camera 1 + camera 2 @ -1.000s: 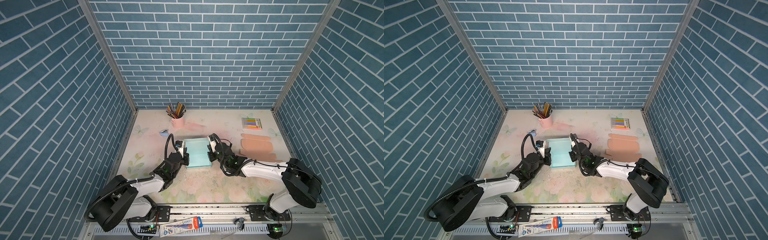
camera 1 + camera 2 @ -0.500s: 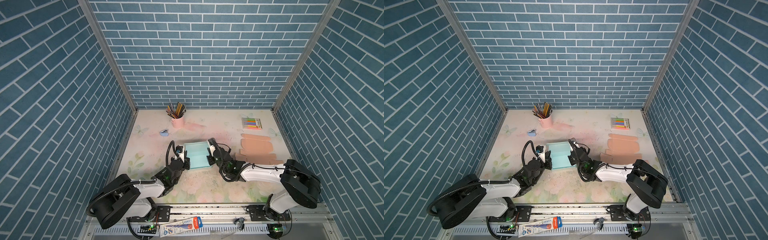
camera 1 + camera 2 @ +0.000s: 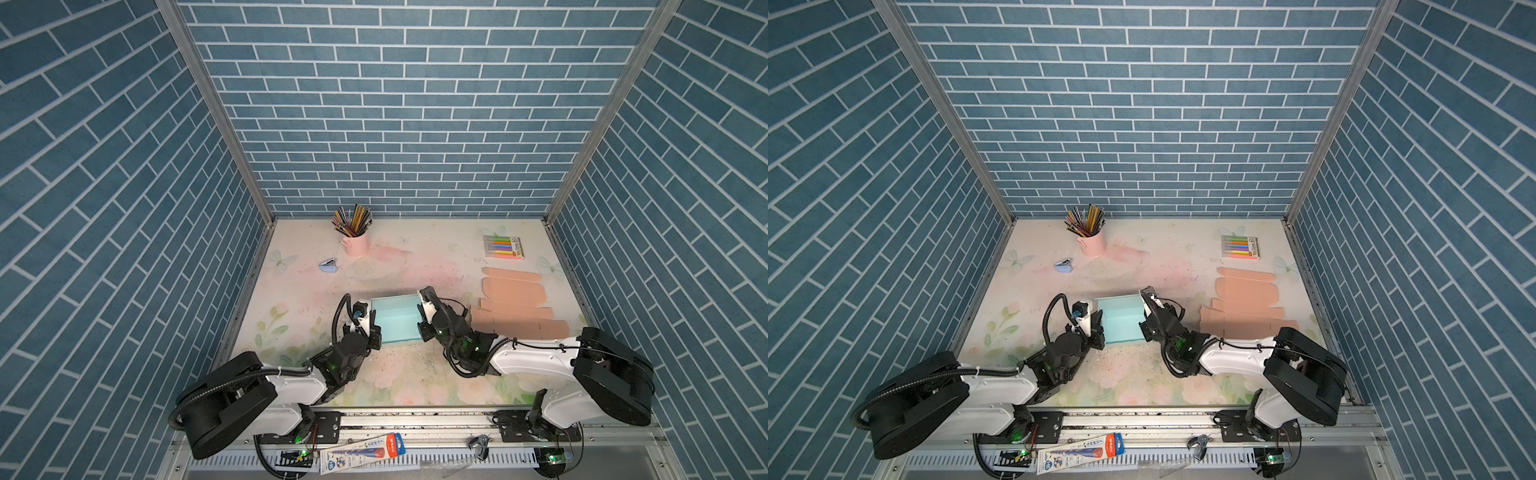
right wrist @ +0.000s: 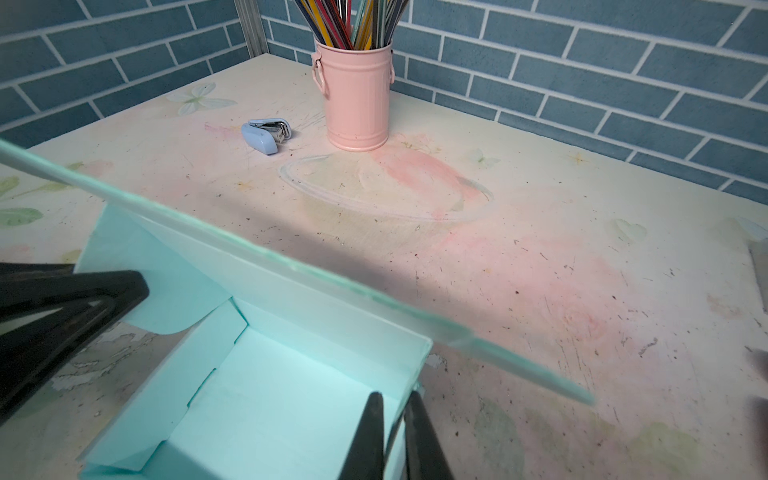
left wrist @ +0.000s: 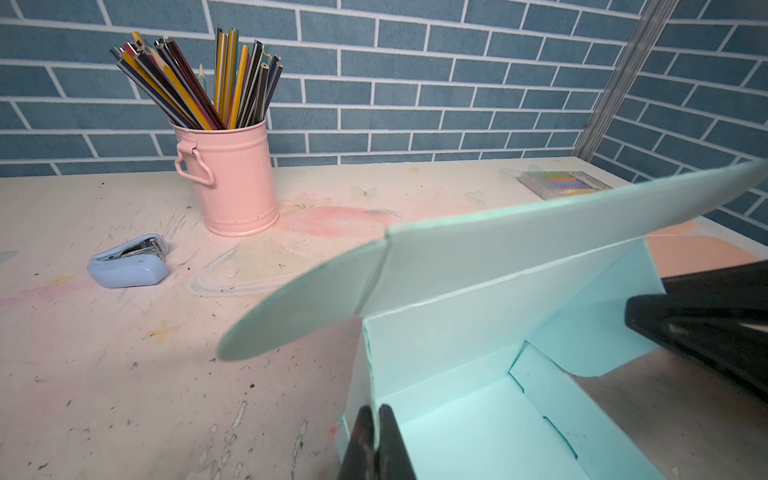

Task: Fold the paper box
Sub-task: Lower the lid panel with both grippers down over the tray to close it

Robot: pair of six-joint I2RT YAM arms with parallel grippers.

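The teal paper box (image 3: 395, 322) (image 3: 1122, 322) stands open on the table between both arms, near the front. Its lid (image 5: 540, 232) (image 4: 291, 257) rises tilted from the far wall, with a rounded flap at each end. My left gripper (image 3: 372, 330) (image 5: 374, 413) is shut on the box's left side wall, one finger inside and one outside. My right gripper (image 3: 420, 322) (image 4: 392, 401) is shut on the right side wall in the same way. The box's floor (image 4: 282, 407) lies bare, with a side flap folded in.
A pink cup of pencils (image 3: 355, 244) stands at the back, with a blue stapler (image 3: 328, 266) to its left. A pack of markers (image 3: 503, 247) lies at the back right. Flat salmon box blanks (image 3: 515, 307) lie just behind my right arm.
Both grippers have drawn the teal box a little toward the table's front edge, each keeping its hold on a side wall.
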